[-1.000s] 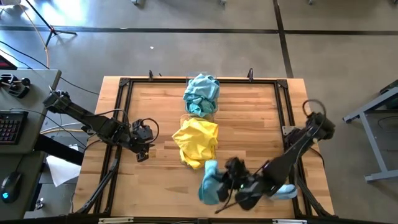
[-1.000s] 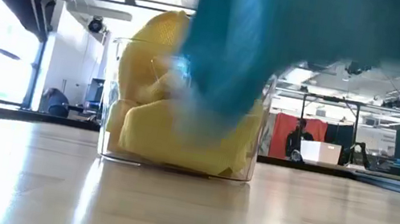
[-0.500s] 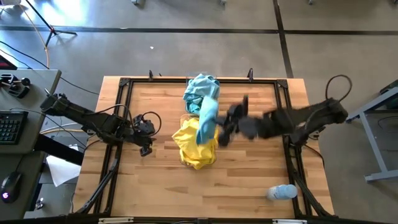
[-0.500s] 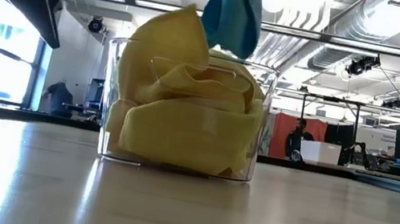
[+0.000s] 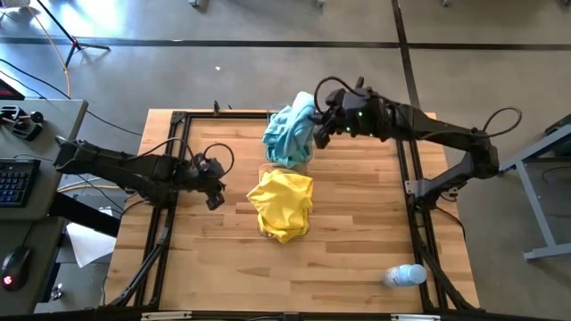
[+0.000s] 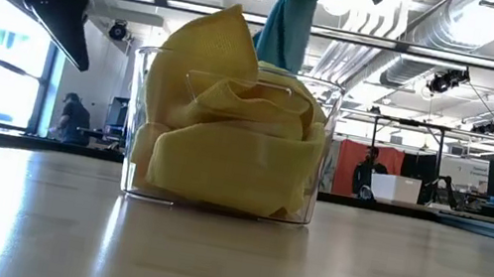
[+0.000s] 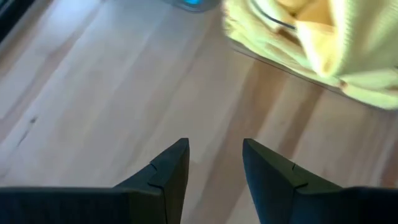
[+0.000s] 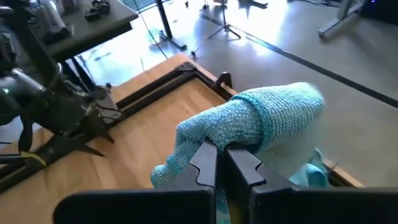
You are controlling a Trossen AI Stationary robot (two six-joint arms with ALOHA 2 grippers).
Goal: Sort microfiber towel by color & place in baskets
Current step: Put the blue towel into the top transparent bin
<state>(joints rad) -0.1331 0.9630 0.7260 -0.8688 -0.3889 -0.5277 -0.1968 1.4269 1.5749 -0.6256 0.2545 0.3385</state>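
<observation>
A clear basket (image 6: 324, 172) at mid-table is heaped with yellow microfiber towels (image 5: 284, 203). Behind it, toward the far edge, lies a pile of teal towels (image 5: 285, 143), its basket mostly hidden under them. My right gripper (image 5: 319, 120) hangs above that pile, shut on one teal towel (image 8: 249, 121), which also shows in the low view as a teal towel (image 6: 287, 19) dangling behind the yellow heap. My left gripper (image 7: 214, 158) hovers open over bare wood to the left of the yellow basket, nothing between its fingers. My right gripper pinches a bunched fold (image 8: 231, 138) of the teal towel between its two fingers; how many layers, I cannot tell. The fingers come slanting down from the table's right side. The towel is lifted clear and hangs slack below the fingers, above the teal pile.
A clear plastic bottle (image 5: 404, 275) lies on its side near the front right corner. Black frame rails (image 5: 174, 160) run along the table's edges. Bare wood lies left and right of the two baskets and in front of them.
My right gripper has swung from the near edge by the bottle up and across the yellow basket to the far teal pile, rolling as it went and carrying the teal towel clear of the table. My left gripper has drifted a little toward the far edge.
</observation>
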